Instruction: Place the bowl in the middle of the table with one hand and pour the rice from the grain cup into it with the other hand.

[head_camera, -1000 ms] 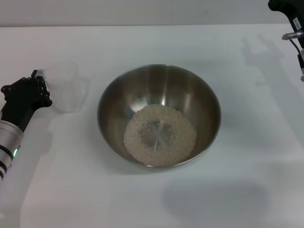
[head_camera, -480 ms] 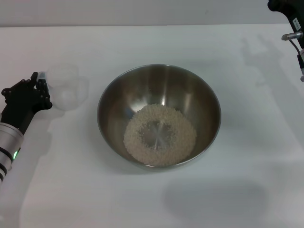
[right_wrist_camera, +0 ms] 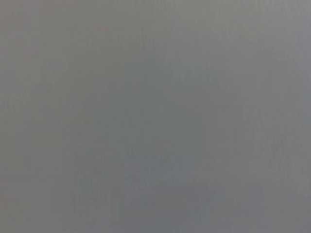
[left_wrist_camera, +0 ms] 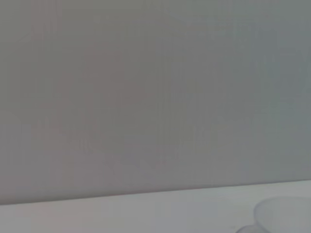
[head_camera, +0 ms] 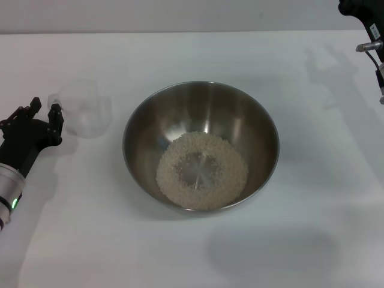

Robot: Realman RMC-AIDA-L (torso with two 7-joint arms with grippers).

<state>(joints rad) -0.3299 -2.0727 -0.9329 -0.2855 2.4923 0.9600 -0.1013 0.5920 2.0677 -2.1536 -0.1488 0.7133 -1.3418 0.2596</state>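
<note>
The steel bowl [head_camera: 201, 96] stands in the middle of the white table [head_camera: 192, 252]. A ring-shaped heap of rice [head_camera: 201, 170] lies on its bottom. The clear grain cup [head_camera: 85, 107] stands upright and empty on the table to the left of the bowl. A bit of its rim shows in the left wrist view [left_wrist_camera: 284, 216]. My left gripper [head_camera: 45, 108] is open, just left of the cup and apart from it. My right arm [head_camera: 366, 24] is parked high at the far right edge; its fingers do not show.
The right wrist view shows only a plain grey surface. A soft shadow lies on the table at the front right.
My left gripper has opened, let go of the grain cup and drawn back to the left. The cup stays standing on the table.
</note>
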